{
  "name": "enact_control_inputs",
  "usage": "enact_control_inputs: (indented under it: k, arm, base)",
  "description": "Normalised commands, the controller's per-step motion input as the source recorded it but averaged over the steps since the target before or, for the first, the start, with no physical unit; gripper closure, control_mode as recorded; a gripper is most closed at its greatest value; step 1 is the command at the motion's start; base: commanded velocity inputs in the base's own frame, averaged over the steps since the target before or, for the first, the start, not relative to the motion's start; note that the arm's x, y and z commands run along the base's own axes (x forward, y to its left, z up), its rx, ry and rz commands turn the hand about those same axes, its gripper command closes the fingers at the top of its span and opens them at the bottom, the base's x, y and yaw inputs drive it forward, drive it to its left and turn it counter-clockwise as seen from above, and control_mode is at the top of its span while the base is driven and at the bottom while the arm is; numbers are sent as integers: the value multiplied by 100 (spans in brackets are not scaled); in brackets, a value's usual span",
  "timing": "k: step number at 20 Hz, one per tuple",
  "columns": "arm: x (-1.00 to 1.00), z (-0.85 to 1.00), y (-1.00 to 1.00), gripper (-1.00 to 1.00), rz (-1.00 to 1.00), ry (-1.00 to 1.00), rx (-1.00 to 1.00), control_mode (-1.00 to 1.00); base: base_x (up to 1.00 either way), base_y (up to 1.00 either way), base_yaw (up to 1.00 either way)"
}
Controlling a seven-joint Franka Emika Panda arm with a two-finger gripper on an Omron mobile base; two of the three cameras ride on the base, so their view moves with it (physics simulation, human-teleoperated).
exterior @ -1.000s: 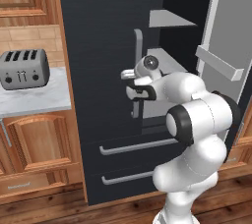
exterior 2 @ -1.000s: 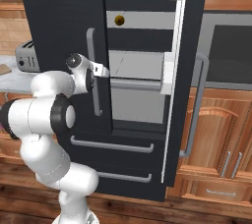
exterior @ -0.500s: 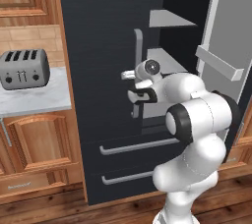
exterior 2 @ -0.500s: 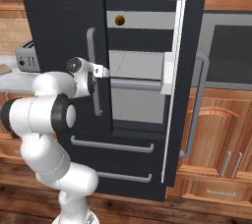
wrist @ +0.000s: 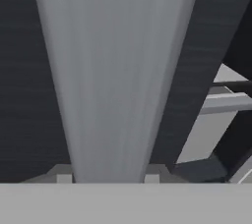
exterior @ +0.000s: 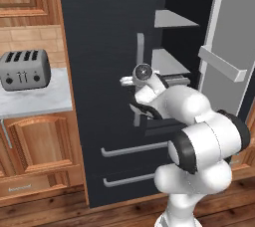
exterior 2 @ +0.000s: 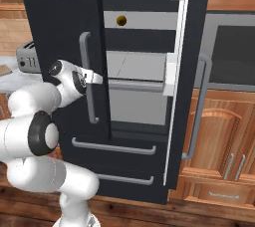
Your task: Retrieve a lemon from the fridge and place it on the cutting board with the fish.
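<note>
Silver 4-slot toaster (exterior: 24,69) on grey marble worktop (exterior: 35,102), near its back edge. Wooden cabinets (exterior: 40,146) below. Wood plank floor (exterior: 60,213).

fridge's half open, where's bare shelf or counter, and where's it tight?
Bare: the middle shelf between the door edges, and the counter in front of the toaster. The upper shelf holds only the lemon at its left. Tight: the gripper is shut on the left door handle.

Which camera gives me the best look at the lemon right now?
The right base view: the lemon sits small and round on an upper fridge shelf, seen through the gap between the doors. The left base and hand views give nothing useful on it.
</note>
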Motion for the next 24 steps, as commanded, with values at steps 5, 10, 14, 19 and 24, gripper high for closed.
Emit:
enact_control_inputs:
  k: [5,10,14,19,24]
  arm:
    - [-99,0,62,100,-35,0,0,-100]
    - [-100,0,81,100,-34,0,0,-100]
    - [-85,0,47,100,-23,12,0,-100]
    - [-44,0,56,100,-21,19,0,-100]
    - [-3,-1,64,-100,-23,7,-1,-100]
  base:
    - [0,0,0]
    - [0,0,0]
    - [0,0,0]
    - [0,0,0]
    - [0,0,0]
